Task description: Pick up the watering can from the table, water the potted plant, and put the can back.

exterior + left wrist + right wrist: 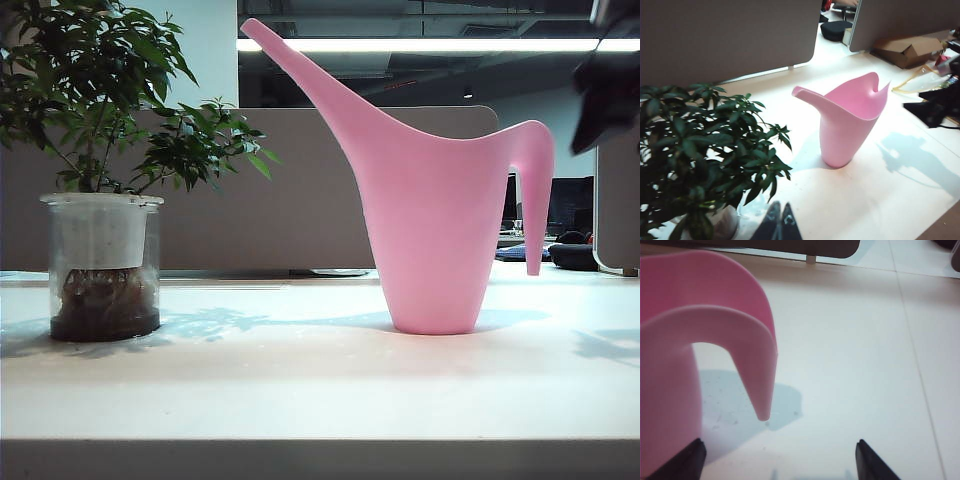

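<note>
White table (320, 390), grey partition (300, 190) behind, both grippers aloft.

I see the potted plant (100, 200) standing on the table (300, 390) at left, the watering can (430, 220) upright at centre-right, well apart, spout toward the plant. Right gripper (777, 460) hangs to the right of the can's handle, jaws wide. Left gripper (780, 222) sits near the plant, nearer than the can.

Both grippers' fingertips (867, 460) are black, tapering wedges (matte, unmarked).
</note>
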### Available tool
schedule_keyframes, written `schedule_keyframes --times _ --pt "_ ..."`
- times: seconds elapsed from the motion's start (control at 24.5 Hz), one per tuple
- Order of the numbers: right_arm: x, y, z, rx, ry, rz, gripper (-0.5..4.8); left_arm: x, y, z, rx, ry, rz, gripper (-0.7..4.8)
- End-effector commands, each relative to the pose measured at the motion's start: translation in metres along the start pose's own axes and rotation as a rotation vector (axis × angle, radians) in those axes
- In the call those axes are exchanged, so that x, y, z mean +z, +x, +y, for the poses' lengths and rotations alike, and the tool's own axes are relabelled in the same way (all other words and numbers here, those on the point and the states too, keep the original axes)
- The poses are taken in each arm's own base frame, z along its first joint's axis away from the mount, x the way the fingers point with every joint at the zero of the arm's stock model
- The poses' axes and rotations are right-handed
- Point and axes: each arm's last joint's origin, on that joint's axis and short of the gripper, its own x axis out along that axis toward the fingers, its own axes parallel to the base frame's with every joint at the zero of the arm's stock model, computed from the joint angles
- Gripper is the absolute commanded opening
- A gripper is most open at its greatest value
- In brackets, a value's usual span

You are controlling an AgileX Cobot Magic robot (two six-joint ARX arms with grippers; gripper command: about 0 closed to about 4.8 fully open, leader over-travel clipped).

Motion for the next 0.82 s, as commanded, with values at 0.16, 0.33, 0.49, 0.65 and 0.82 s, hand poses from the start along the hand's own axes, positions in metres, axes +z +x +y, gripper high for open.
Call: schedule_keyframes --times 0.16,0.33,0.49,0.65,0.82 --pt "-0.007 0.039 0.002 0.065 -0.005 -0.091 4.01 0.002 0.0 0.0 -0.002 0.029 -0.016 -0.05" --pt "-0.018 0.069 0.005 0.136 -0.013 -0.152 4.01 0.002 0.0 0.0 -0.002 0.033 -0.016 -0.05" --pt "-0.022 0.08 0.006 0.131 -0.016 -0.204 4.01 0.002 0.0 0.0 -0.002 0.033 -0.016 -0.05" --pt "-0.025 0.09 0.006 0.125 -0.022 -0.274 4.01 0.002 0.0 0.0 -0.002 0.031 -0.014 -0.05" --pt "-0.032 0.102 0.006 0.129 -0.026 -0.309 4.0 0.001 0.001 0.0 -0.003 0.027 -0.004 -0.05"
